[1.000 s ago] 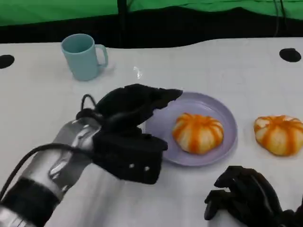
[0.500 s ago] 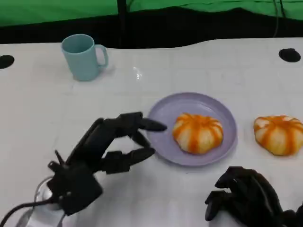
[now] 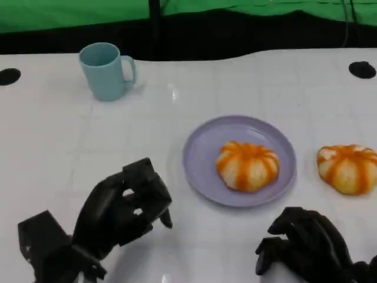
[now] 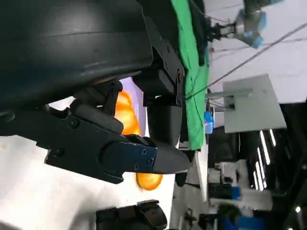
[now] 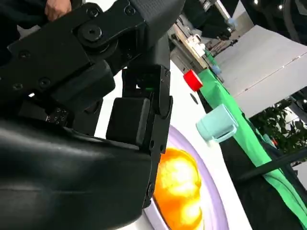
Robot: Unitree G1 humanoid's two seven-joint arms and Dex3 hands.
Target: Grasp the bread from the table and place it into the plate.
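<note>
The left robot hand (image 3: 126, 209) hung low over the white counter (image 3: 247, 82), fingers curled in on nothing, near the purple plate (image 3: 203, 147). The right robot hand (image 3: 303, 244) sat curled and empty too. One bread (image 3: 247, 165) lay on the plate; another bread (image 3: 349, 168) rested beside it. A blue mug (image 3: 106, 71) stood well apart.
</note>
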